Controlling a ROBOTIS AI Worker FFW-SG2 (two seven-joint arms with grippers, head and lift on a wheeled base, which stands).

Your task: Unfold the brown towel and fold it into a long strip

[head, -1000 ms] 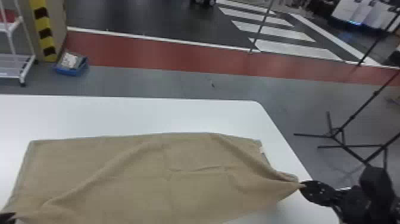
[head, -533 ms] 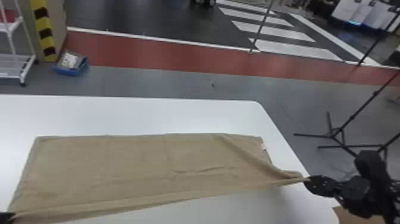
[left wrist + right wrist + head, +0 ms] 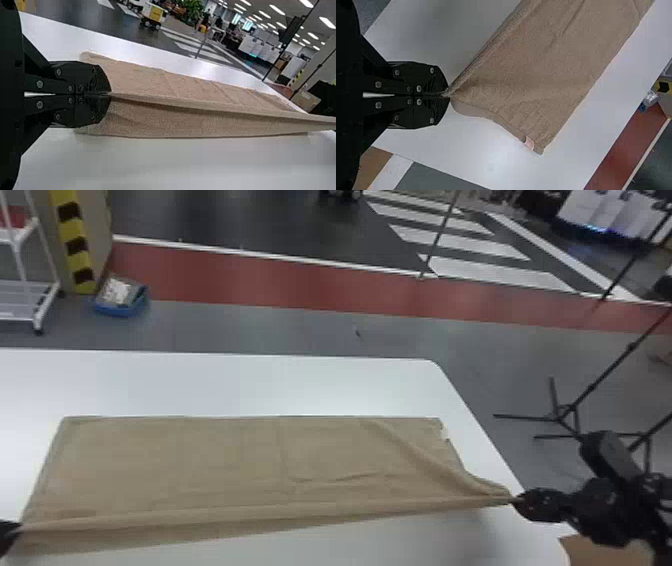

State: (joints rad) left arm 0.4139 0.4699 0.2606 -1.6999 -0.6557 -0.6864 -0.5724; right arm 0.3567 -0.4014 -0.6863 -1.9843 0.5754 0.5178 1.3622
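The brown towel (image 3: pixel 225 460) lies spread wide across the lower left and centre of the head view, on the white tabletop (image 3: pixel 250 385). At the lower left edge, the left hand (image 3: pixel 19 530) holds its near left corner; at the lower right, the right hand (image 3: pixel 516 500) holds the near right one. In the wrist views, the left hand (image 3: pixel 109 94) and the right hand (image 3: pixel 447 95) each pinch cloth between closed fingertips. The near edge runs taut between them, and a crease slants toward the right hand. A small white tag (image 3: pixel 445 433) shows at the towel's far right corner.
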